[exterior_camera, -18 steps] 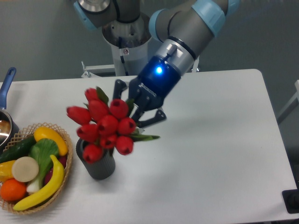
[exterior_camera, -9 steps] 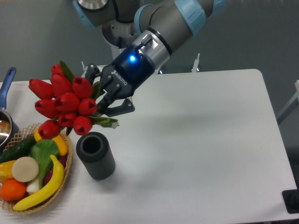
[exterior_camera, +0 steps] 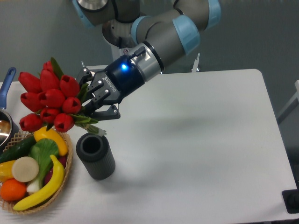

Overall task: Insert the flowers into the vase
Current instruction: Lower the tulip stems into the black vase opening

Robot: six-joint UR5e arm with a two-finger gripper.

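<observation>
1. Fingers (exterior_camera: 96, 88) of the gripper (exterior_camera: 93, 100) are pinched on the green stems of the tulip bunch (exterior_camera: 46, 100); the dark jaws close around the stems just behind the leaves, with the lowest finger running under the bundle.
2. Tulip bunch is held in the air, tilted but roughly upright, with the red buds up and the stem ends down. Stem ends are visible just past the gripper, so a short length of stem is free for insertion.
3. Vase (exterior_camera: 96, 155), dark grey and ribbed, stands upright on the table (exterior_camera: 201, 140) with an empty mouth, below and slightly right of the buds and apart from them.
4. Wicker basket (exterior_camera: 65, 179) of fruit and vegetables sits just beside the vase on its left; the lowest buds hang over the basket's far edge. A blue-handled pan (exterior_camera: 5, 100) is at the left frame edge.
5. Risk: the bunch seems wider than the vase mouth; a tilted descent could catch leaves or buds on the thick rim and tip the vase.
6. Risk: a bud-first approach would put the wrong end in; the wrist needs to keep the stem ends pointing down.
7. Risk: a swing on the way to the vase could brush the buds against the basket contents or nudge the vase sideways.
8. Risk: a grip near the stem ends leaves little to seat, so release could drop the bunch beside the vase.
</observation>
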